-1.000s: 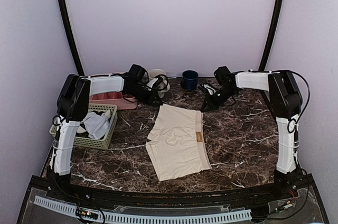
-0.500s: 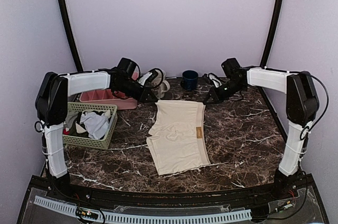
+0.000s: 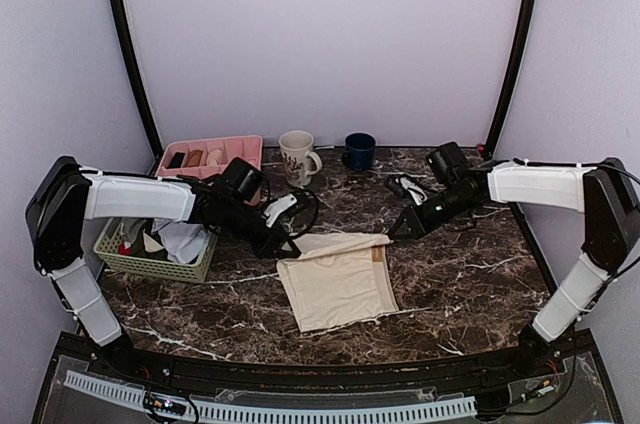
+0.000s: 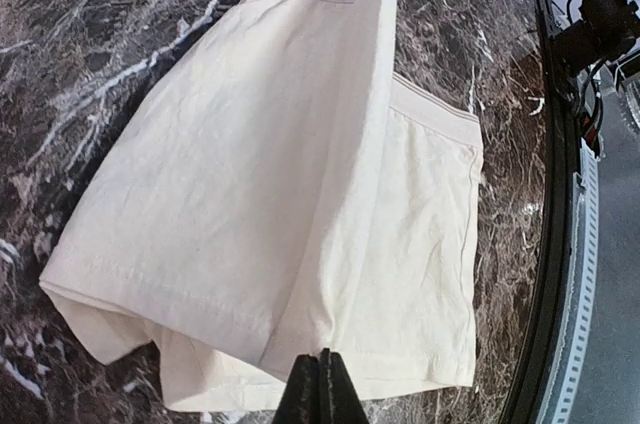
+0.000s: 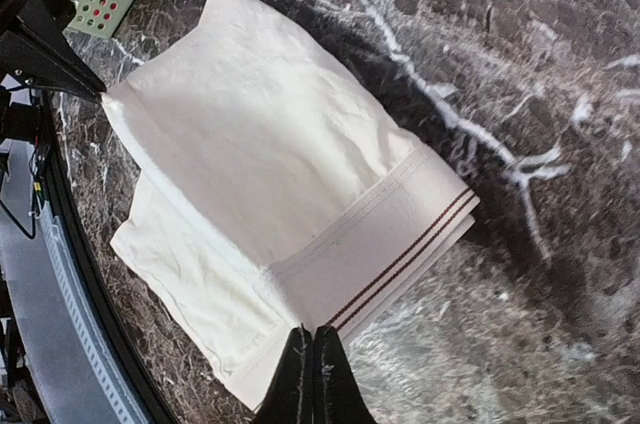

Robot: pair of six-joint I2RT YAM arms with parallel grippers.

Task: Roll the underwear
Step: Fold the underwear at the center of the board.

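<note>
The left gripper (image 3: 284,247) is seen fully closed, and the far left corner of the underwear (image 3: 340,279) is pinched between its fingers. The right gripper (image 3: 393,233) is closed in the same way on the far right corner, at the waistband (image 5: 400,244). The underwear is found in the middle of the table (image 3: 470,274), between the two grippers, with its far part held up and being carried over the near part, so that a double layer will be formed. The fabric is judged to be thin, light and limp: no shape will be kept by it, and it may slip or unfold if it is released early. A hold at both ends of the folded edge is thought best, so that the roll is kept even. At the left, a green basket (image 3: 160,269) is filled with white and dark cloths (image 3: 182,237). Farther back, small things are held in the compartments of a pink tray (image 3: 240,144); what they are cannot be told. A patterned mug (image 3: 296,157) and a dark blue cup (image 3: 359,151) are placed at the far edge, and their insides cannot be seen.
</note>
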